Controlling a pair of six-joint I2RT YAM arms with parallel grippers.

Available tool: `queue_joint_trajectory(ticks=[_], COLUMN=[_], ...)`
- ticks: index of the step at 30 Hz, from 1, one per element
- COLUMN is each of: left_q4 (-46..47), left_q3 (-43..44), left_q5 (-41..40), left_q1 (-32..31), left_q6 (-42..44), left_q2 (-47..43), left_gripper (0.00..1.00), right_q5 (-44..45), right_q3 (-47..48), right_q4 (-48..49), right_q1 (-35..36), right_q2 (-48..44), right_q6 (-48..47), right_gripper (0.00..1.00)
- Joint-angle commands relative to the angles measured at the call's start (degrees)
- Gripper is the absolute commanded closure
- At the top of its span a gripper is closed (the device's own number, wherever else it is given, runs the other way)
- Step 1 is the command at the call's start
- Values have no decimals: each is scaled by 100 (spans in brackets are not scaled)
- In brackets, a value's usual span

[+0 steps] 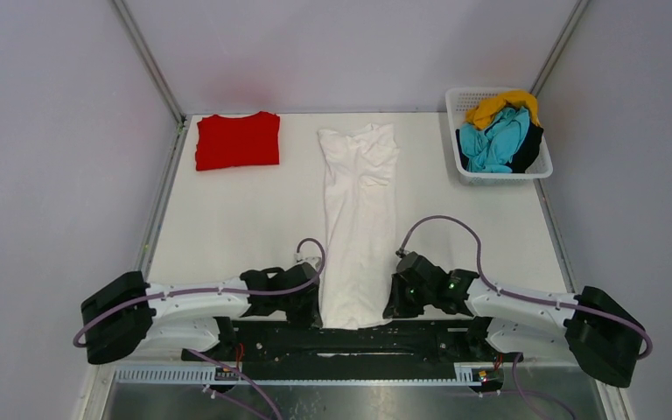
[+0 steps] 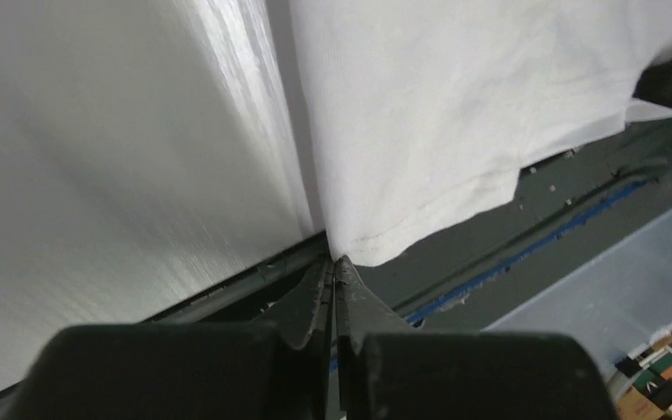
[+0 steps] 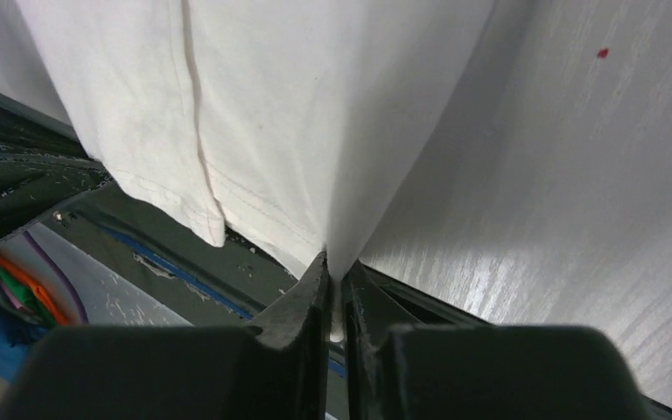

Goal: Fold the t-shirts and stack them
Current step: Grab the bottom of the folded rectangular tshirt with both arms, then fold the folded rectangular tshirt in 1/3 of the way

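Top external: white shirt [image 1: 359,219], hem at near edge of counter [image 1: 227,219]. Soft, light, limp; left fingers [image 2: 315,297] and right fingers [image 3: 302,302] each pinch a hem corner.

Overhead, wrist housings hide the fingertips of the left hand [image 2: 334,267] and right hand [image 3: 336,271]. The black t-shirt [image 1: 533,146] lies mostly buried at 4 o'clock in the basket [image 1: 503,176]. Wrist views crop the white t-shirt [image 2: 455,105] at 12 o'clock.
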Motion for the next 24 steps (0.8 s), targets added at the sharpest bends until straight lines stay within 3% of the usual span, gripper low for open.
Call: queue_joint_trajectory(ticks=[1, 4, 11, 13, 15, 19, 24], left_q4=[259, 712, 150, 214, 570, 1142, 870], left_q3=[-230, -264, 813, 1051, 1192, 1699, 2810], left_q5=[397, 655, -241, -405, -67, 229, 317], left_q1=[-124, -125, 115, 447, 928, 1861, 2623], left_q6=[25, 228, 706, 735, 792, 1008, 1293], left_q2=[-812, -1218, -794, -535, -252, 466, 1603], left_gripper=[100, 100, 100, 100, 100, 100, 100], right_q5=[-93, -200, 493, 721, 831, 362, 82], right_q3=[-211, -272, 47, 243, 422, 852, 1578], right_q4=[-215, -60, 160, 210, 363, 847, 1046], right_q1=[101, 104, 69, -38, -260, -1094, -1873], right_q2=[-685, -1086, -1339, -1225, -1003, -391, 481], right_q6=[125, 188, 46, -88, -252, -490, -804], right_gripper=[89, 90, 91, 91, 91, 91, 91])
